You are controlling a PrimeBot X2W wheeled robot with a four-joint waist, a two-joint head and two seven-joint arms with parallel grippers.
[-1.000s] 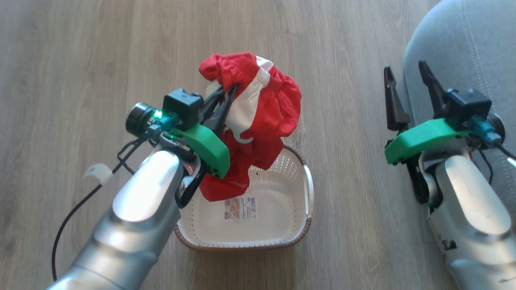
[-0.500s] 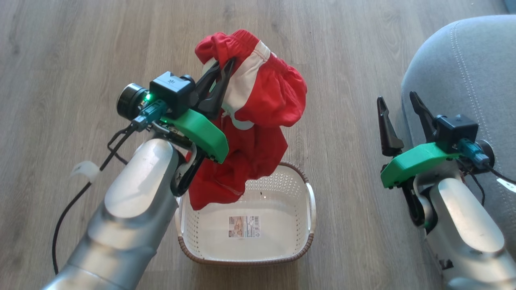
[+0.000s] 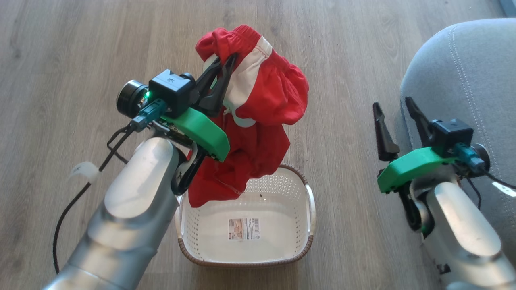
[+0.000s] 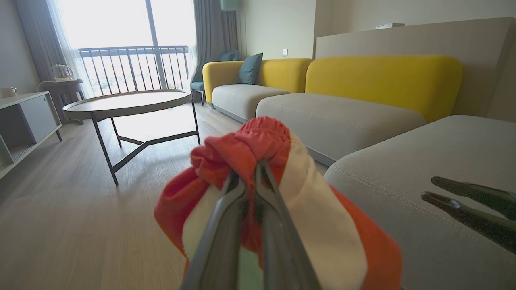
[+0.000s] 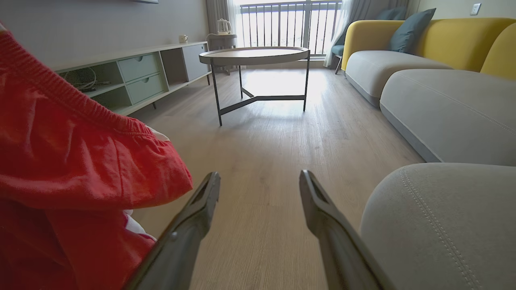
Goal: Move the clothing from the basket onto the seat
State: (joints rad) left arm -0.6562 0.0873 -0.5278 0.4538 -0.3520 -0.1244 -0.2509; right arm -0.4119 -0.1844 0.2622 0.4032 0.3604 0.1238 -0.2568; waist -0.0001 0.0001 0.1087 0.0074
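Right, head cam first. My left forearm (image 3: 133, 201) comes up from the near-left corner, with a black cable (image 3: 66, 217) looping off it over the wood floor (image 3: 60, 60). The left gripper (image 3: 226, 59) is clenched on the clothing (image 3: 270, 92), pinching a bunched fold near the top where the red elastic edge meets a white band. The garment hangs in the air from that pinch. Most of the red sits right of the fingers, and the rest trails down behind the green wrist bracket (image 3: 201, 135). The lowest hem dangles over the far-left part of the basket (image 3: 309, 201); I can't tell if it touches the rim. The basket stands upright on the floor near me, centre of view, with the label (image 3: 244, 228) showing on its bottom.

On the left wrist cam both fingers meet on the fold. Red gathers puff up above the tips and the white band runs down the right side. A round coffee table (image 4: 129, 102) is far left and a yellow-backed sofa (image 4: 383, 80) far right.

Moving right on the head cam, the right gripper (image 3: 392, 102) is released, fingers spread wide with bare floor between them. It hovers right of the basket, well apart from the clothing and just beside the rounded corner of the seat (image 3: 463, 68). Its right finger overlaps the seat's edge from this angle, so contact is unclear. The right wrist cam agrees: clothing at the left edge, floor between the fingers, and the grey stitched cushion corner just right of the right finger.
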